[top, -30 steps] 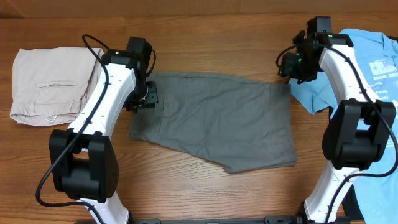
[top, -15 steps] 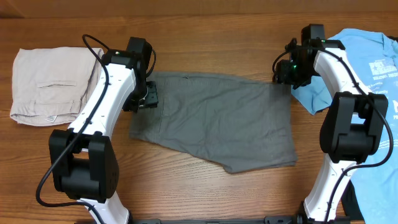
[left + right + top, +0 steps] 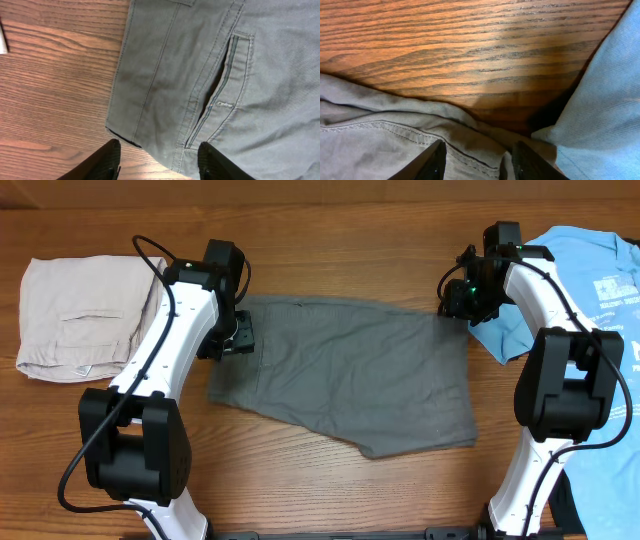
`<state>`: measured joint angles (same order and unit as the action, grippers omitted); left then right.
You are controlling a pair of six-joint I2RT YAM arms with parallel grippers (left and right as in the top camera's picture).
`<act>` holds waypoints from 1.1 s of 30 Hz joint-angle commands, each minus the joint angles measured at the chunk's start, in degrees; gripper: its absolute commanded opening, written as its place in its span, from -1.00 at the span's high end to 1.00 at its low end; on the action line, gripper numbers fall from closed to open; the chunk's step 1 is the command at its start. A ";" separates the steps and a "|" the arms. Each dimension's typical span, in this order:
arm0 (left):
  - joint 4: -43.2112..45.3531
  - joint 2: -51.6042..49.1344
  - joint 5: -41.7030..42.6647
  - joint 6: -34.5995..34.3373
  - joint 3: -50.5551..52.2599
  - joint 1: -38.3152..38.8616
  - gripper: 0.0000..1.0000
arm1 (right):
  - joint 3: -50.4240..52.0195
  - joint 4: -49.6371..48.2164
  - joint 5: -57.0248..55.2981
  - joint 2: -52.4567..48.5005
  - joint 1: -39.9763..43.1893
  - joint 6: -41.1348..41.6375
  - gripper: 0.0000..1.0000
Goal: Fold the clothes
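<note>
Right gripper [image 3: 479,150] nudged leftward over the shorts [image 3: 350,370], half open (left gripper [image 3: 159,151] likewise).

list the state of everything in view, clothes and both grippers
dark grey shorts: folded in half, flat on the table
back pocket: slit gaping slightly
beige shorts: folded, lying flat
light blue T-shirt: unfolded, print side up, partly out of frame
left gripper: open, over the grey shorts' waistband corner
right gripper: open, over the grey shorts' rumpled edge beside the T-shirt
</note>
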<state>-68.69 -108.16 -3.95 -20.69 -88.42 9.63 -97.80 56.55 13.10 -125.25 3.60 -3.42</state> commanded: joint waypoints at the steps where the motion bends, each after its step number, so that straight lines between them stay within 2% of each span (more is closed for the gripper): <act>1: 0.02 -0.09 -0.96 -0.15 0.63 -0.35 -0.11 | 0.37 -0.11 0.50 -0.26 -0.31 -1.57 0.03; 17: 0.04 -0.09 -0.96 -0.15 0.63 -0.35 -0.15 | 0.33 -0.55 2.62 -3.48 -0.37 -1.55 0.00; 28: 0.52 -0.09 -0.96 -0.15 0.63 -0.37 -0.19 | -3.69 3.52 2.64 -3.34 -0.37 -1.55 0.35; 33: 0.55 -0.09 -0.96 -0.15 0.63 -0.37 -0.20 | -6.47 6.69 2.64 -3.32 -0.37 -1.53 0.65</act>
<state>-68.14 -108.16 -3.95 -20.69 -88.42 9.63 -101.38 62.72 14.83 -128.11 3.60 -4.86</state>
